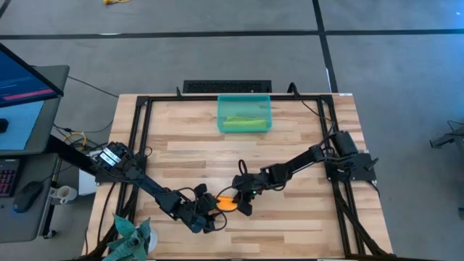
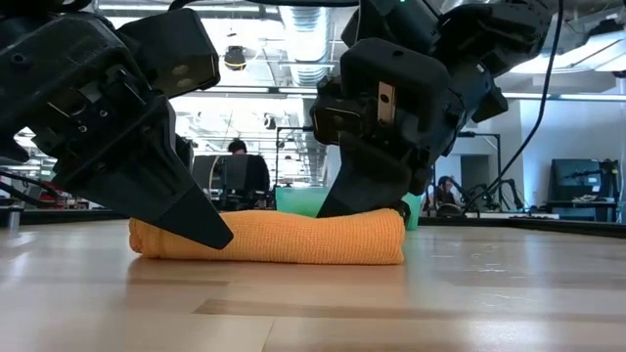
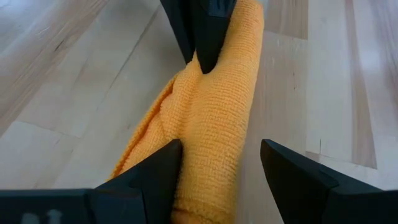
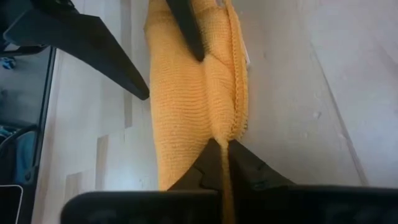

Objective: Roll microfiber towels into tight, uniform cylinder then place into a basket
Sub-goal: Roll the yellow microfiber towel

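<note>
The orange microfiber towel [image 2: 274, 238] lies rolled on the table near the front, between both grippers. My right gripper [image 4: 225, 155] is shut on the roll's right end. My left gripper [image 3: 221, 168] stands open astride the roll's left end, one finger against the cloth and the other apart from it. The teal basket [image 1: 222, 109] stands at the far middle of the table. A rolled lime green towel [image 1: 243, 123] lies inside it. My left gripper has one finger [image 3: 163, 165] lying against the side of the roll near its left end, coming slanting down from the near left. Its other finger stands apart from the cloth. My right gripper pinches a raised ridge of cloth by the towel's hemmed edge [image 4: 234, 127] between its two fingers, at the roll's right end. The fingers slant down from the far right, along the roll. The roll rests on the table.
A dark teal spiky plant-like thing [image 1: 130, 235] sits at the table's near left corner. Black frame rails [image 1: 138, 138] run along the table's edges. A monitor [image 1: 22, 94] stands off the left side. Bare wood lies between the roll and the basket.
</note>
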Action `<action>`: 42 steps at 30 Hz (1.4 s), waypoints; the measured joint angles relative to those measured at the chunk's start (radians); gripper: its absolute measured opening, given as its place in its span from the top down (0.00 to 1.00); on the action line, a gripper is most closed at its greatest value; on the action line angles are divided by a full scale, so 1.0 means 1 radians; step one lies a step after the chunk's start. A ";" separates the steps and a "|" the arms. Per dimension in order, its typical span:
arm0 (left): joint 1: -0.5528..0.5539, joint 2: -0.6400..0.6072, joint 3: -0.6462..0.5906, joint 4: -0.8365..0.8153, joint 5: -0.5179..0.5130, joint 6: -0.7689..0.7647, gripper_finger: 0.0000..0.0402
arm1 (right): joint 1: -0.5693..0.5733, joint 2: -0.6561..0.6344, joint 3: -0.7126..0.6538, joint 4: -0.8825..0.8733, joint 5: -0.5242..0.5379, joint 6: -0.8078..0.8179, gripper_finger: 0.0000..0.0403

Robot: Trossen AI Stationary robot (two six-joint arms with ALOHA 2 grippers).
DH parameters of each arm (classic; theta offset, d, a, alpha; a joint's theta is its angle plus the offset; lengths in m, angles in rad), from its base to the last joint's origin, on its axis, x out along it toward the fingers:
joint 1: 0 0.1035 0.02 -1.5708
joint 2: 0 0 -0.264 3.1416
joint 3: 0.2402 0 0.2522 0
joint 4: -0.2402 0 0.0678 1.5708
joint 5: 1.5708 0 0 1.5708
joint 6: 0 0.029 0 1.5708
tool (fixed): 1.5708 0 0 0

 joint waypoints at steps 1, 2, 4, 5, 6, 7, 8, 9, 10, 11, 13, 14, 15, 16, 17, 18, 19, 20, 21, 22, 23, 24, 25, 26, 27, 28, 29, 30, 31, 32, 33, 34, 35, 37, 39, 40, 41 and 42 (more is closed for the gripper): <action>0.000 0.000 0.000 0.000 0.000 0.000 0.46 | 0.000 0.000 0.000 0.001 0.002 0.000 0.93; 0.000 0.000 0.000 0.000 -0.001 0.000 0.46 | 0.000 0.000 0.000 0.004 0.004 0.000 0.90; 0.000 0.000 0.000 0.000 -0.001 -0.001 0.46 | 0.000 0.001 -0.002 0.015 0.004 0.000 0.84; 0.000 0.000 0.000 0.000 -0.002 -0.001 0.46 | 0.001 0.002 -0.003 0.023 0.004 0.000 0.81; 0.000 0.000 0.000 0.000 -0.002 -0.001 0.46 | 0.001 0.004 -0.004 0.029 0.004 0.000 0.78; 0.000 0.000 0.000 -0.001 -0.002 -0.001 0.46 | 0.000 0.004 -0.003 0.030 0.002 0.000 0.75; 0.000 0.000 0.000 -0.001 -0.001 -0.001 0.46 | -0.001 0.004 0.000 0.028 -0.002 0.000 0.71; 0.000 0.000 0.000 -0.001 0.000 -0.001 0.46 | -0.004 0.004 0.004 0.024 -0.006 0.000 0.67; 0.000 0.000 0.000 -0.001 0.000 -0.001 0.46 | -0.008 0.004 0.008 0.021 -0.012 0.000 0.63; -0.001 0.000 0.000 -0.001 0.001 -0.002 0.46 | -0.013 0.001 0.011 0.018 -0.019 0.000 0.60; -0.001 0.000 0.000 -0.001 0.001 -0.002 0.46 | -0.028 -0.011 0.014 0.014 -0.061 0.000 0.52; -0.001 0.000 0.000 -0.001 0.001 -0.003 0.46 | -0.043 -0.017 0.014 0.011 -0.099 0.002 0.49; -0.001 0.000 0.000 -0.001 0.001 -0.004 0.46 | -0.057 -0.024 0.014 0.004 -0.144 0.015 0.47; -0.001 0.000 0.000 -0.001 0.001 -0.005 0.46 | -0.071 -0.034 0.011 -0.004 -0.184 0.032 0.45; -0.001 0.000 0.000 -0.002 0.001 -0.006 0.46 | -0.085 -0.045 0.010 -0.019 -0.212 0.044 0.43; 0.000 0.000 0.000 -0.002 0.001 -0.007 0.46 | -0.095 -0.058 0.009 -0.042 -0.227 0.046 0.42; -0.001 0.000 0.000 -0.003 0.001 -0.007 0.46 | -0.100 -0.073 0.008 -0.069 -0.229 0.044 0.42; -0.001 0.000 0.000 -0.005 0.001 -0.008 0.46 | -0.105 -0.090 0.008 -0.093 -0.227 0.034 0.42; 0.000 0.000 0.000 -0.005 0.001 -0.008 0.46 | -0.109 -0.111 0.009 -0.130 -0.224 0.021 0.42; 0.000 0.000 0.000 -0.005 0.001 -0.008 0.46 | -0.112 -0.133 0.009 -0.175 -0.215 0.004 0.42; 0.000 0.000 0.000 -0.005 0.001 -0.008 0.46 | -0.111 -0.156 0.009 -0.218 -0.197 -0.004 0.43; 0.000 0.000 0.000 -0.005 0.002 -0.008 0.46 | -0.105 -0.174 0.009 -0.255 -0.166 -0.009 0.43; 0.000 0.000 0.000 -0.005 0.002 -0.008 0.46 | -0.096 -0.192 0.011 -0.292 -0.127 -0.018 0.44; 0.000 0.000 0.000 -0.005 0.002 -0.008 0.46 | -0.081 -0.213 0.011 -0.335 -0.082 -0.029 0.44; 0.000 0.000 0.000 -0.005 0.002 -0.008 0.46 | -0.063 -0.233 0.010 -0.374 -0.035 -0.039 0.45; 0.000 0.000 0.000 -0.005 0.002 -0.008 0.46 | -0.042 -0.250 0.011 -0.399 0.010 -0.048 0.45; 0.000 0.000 0.000 -0.005 0.002 -0.008 0.46 | -0.017 -0.265 0.013 -0.430 0.060 -0.050 0.45; 0.000 0.000 0.000 -0.005 0.002 -0.008 0.46 | 0.007 -0.278 0.013 -0.467 0.108 -0.050 0.46; 0.000 0.000 0.000 -0.005 0.002 -0.008 0.46 | 0.034 -0.286 0.012 -0.494 0.154 -0.048 0.46; 0.000 0.000 0.000 -0.006 0.002 -0.011 0.46 | 0.061 -0.289 0.012 -0.507 0.191 -0.036 0.46; 0.000 0.000 0.000 -0.005 0.002 -0.011 0.46 | 0.087 -0.289 0.012 -0.514 0.222 -0.017 0.47; 0.000 0.000 0.000 -0.005 0.002 -0.011 0.46 | 0.113 -0.288 0.012 -0.522 0.249 0.006 0.47; 0.000 0.000 0.000 -0.005 0.002 -0.012 0.46 | 0.139 -0.283 0.012 -0.517 0.268 0.027 0.47; 0.000 0.000 0.000 -0.005 0.002 -0.012 0.46 | 0.187 -0.260 0.014 -0.490 0.285 0.061 0.47; 0.000 0.000 0.000 -0.005 0.002 -0.013 0.46 | 0.225 -0.232 0.013 -0.449 0.285 0.088 0.47; 0.000 0.000 0.000 -0.005 0.003 -0.015 0.46 | 0.240 -0.218 0.013 -0.415 0.284 0.095 0.47; 0.000 0.000 0.000 -0.005 0.002 -0.017 0.46 | 0.250 -0.202 0.014 -0.385 0.284 0.102 0.47; 0.000 0.000 0.000 -0.005 0.003 -0.018 0.46 | 0.257 -0.187 0.014 -0.357 0.284 0.116 0.47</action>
